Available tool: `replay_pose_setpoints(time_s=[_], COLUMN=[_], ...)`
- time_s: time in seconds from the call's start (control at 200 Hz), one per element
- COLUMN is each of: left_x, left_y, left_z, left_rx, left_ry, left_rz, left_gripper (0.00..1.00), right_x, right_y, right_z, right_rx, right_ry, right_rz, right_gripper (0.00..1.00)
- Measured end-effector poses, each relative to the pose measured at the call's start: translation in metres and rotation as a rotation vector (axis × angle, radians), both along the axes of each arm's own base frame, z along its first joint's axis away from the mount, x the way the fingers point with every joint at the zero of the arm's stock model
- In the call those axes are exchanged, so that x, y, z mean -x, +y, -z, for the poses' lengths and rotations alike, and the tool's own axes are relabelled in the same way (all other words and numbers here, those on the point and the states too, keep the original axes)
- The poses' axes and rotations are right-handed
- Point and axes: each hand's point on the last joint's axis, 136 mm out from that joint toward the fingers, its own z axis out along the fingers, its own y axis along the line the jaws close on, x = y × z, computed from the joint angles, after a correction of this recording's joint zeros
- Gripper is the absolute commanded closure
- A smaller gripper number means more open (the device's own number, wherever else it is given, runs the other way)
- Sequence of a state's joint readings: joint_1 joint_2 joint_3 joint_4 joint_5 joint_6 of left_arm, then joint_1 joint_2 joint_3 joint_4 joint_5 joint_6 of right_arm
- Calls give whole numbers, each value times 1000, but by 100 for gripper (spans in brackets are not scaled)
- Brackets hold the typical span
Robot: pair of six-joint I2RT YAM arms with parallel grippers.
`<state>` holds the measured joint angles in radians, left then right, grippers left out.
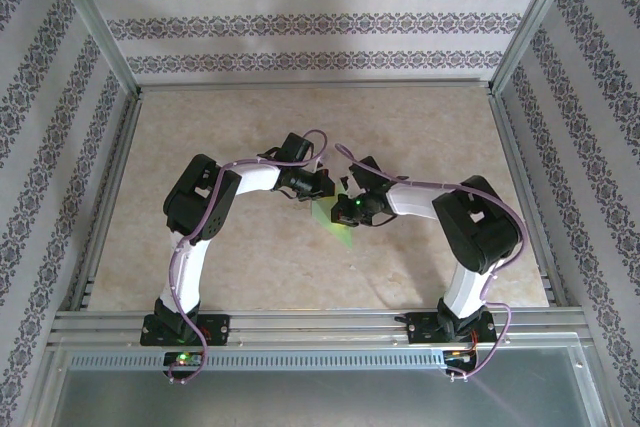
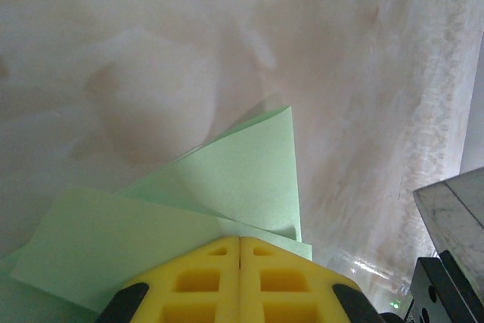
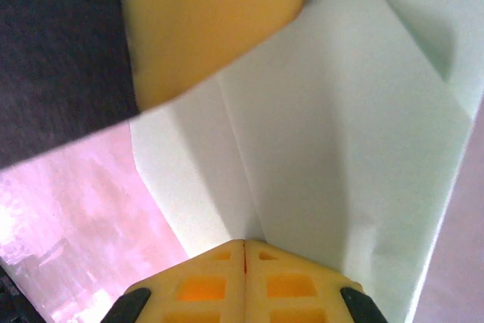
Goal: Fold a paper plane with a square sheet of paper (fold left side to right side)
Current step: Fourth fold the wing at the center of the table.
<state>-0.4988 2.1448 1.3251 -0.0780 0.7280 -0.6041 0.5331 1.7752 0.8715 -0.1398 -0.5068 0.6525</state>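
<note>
The square sheet of paper is light green and folded into several layers, and it lies between the two grippers at mid-table. My left gripper reaches in from the left. In its wrist view the yellow fingertips press together, and the paper's layers run into their seam. My right gripper comes in from the right. Its jaws are shut on a crease of the paper. A yellow finger of the left gripper shows just above that paper.
The beige tabletop is bounded by aluminium rails at the near edge and by posts at the sides. Patterned walls stand behind and beside it. Part of the right arm shows close beside the left gripper.
</note>
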Motion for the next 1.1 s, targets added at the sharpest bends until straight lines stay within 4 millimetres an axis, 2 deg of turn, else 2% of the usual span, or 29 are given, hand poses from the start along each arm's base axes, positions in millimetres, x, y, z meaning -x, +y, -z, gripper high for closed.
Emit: replay_pose_setpoints(time_s=[0.72,1.104], left_x=[9,9], left_y=[-3,-3], left_z=[0,1], left_rx=[10,11], left_ry=[30,31], left_rz=[20,20], left_gripper=[99,99], right_x=[38,69], right_y=[-15,-30], right_z=[1,0], right_rx=[-65,-63], right_ry=[-5,47], right_rz=[-1,12], right_gripper=[100,100])
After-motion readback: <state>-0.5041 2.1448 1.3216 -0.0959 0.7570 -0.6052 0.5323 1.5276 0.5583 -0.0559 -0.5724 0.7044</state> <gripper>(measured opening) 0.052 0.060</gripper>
